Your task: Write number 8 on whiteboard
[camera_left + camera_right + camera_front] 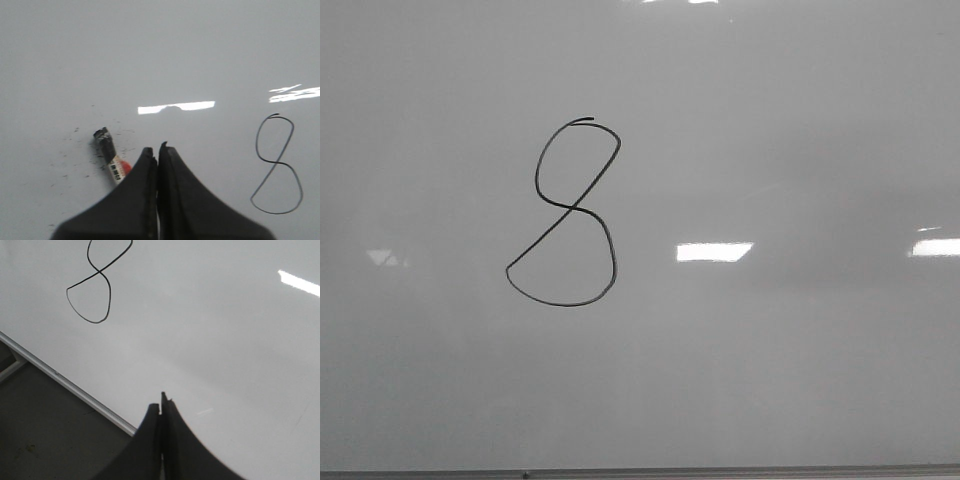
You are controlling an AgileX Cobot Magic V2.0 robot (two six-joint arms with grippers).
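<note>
The number 8 (568, 207) is a thin black figure drawn left of the middle of the whiteboard (770, 350). It also shows in the left wrist view (274, 162) and in the right wrist view (100, 272). No gripper shows in the front view. My left gripper (159, 147) is shut, its jaws pressed together with nothing between them. A marker (112, 155) with a black tip and a white and red label lies on the board beside one finger, its rear hidden under that finger. My right gripper (161, 402) is shut and empty above the board near its edge.
The board's thin metal frame edge (75, 387) runs close to my right gripper, with a dark surface (45, 440) beyond it. The edge also shows in the front view (640, 472). Bright glare patches (714, 251) lie on the board. Small ink specks (75, 150) surround the marker tip.
</note>
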